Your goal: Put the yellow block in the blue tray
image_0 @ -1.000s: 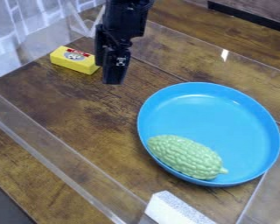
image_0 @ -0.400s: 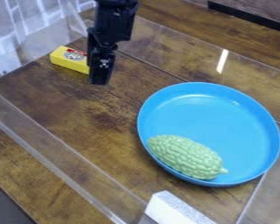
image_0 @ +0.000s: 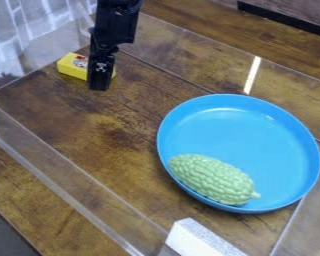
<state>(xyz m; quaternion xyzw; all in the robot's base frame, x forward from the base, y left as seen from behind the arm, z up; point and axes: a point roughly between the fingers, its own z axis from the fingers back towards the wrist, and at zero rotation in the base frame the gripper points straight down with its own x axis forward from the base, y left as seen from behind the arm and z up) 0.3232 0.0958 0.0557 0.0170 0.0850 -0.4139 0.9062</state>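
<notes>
The yellow block (image_0: pixel 72 67) lies on the wooden table at the upper left, its right part hidden behind my gripper. My gripper (image_0: pixel 100 80), black, hangs straight down right in front of the block with its fingers open and nothing between them. The blue tray (image_0: pixel 276 125) is a large round plate at the right, well away from the block and the gripper.
A green bumpy gourd (image_0: pixel 212 179) lies in the near part of the tray. Clear plastic walls (image_0: pixel 69 190) fence the table at the front and left. A white object (image_0: pixel 203 240) sits at the bottom edge.
My gripper has moved left and a little toward the back, from right of the yellow block to directly in front of it, now covering part of it. Nothing else moved.
</notes>
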